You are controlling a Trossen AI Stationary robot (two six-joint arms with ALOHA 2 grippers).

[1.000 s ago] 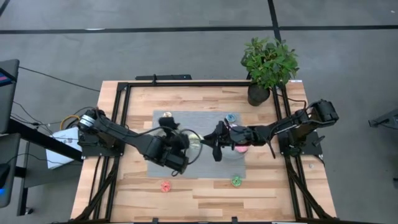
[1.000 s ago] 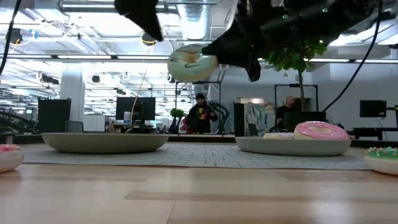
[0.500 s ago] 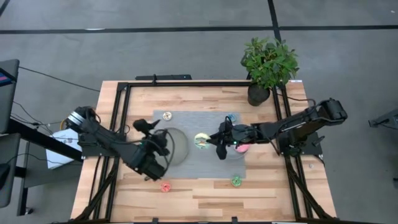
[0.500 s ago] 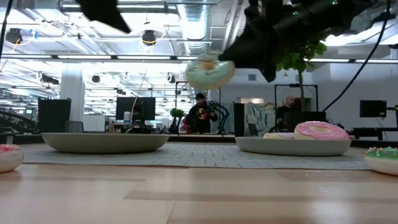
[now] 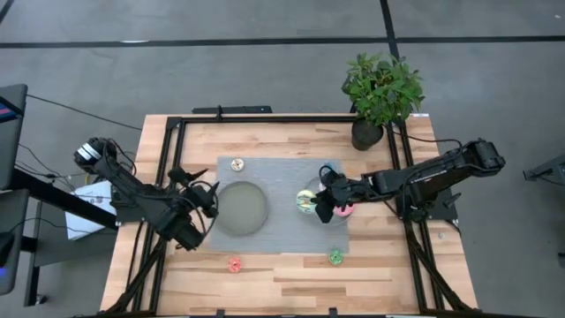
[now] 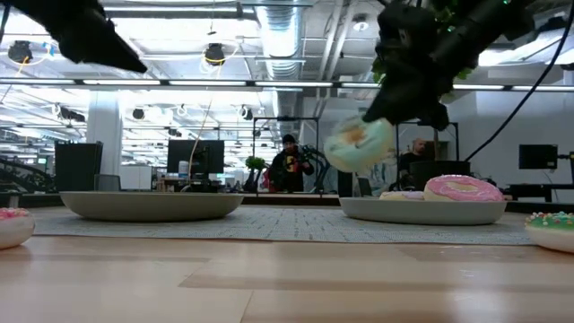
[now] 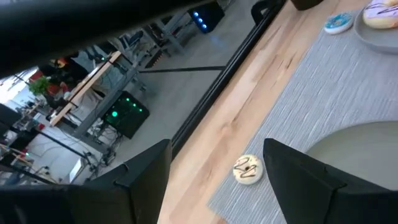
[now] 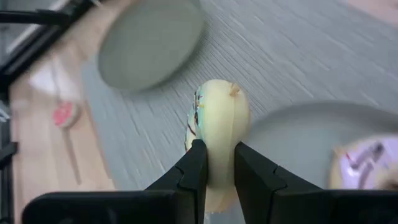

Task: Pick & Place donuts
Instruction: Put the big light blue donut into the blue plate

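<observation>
Two fingers of your right gripper (image 8: 216, 163) clamped on mint-green donut (image 8: 217, 134), held on edge above right grey plate (image 5: 311, 190) rim, pink donut (image 6: 462, 187) on that plate, left gripper (image 7: 214, 165) spread apart, holding nothing, beside left plate (image 5: 240, 208).

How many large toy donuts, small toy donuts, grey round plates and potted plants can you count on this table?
Large toy ring donuts: 3 (mint-green donut, pink donut, white-lilac sprinkled donut)
Small toy ring donuts: 4 (tan donut, blue donut, red donut, green donut)
Grey round plates: 2 (left plate, right plate)
Potted green plant: 1
Total: 10
</observation>
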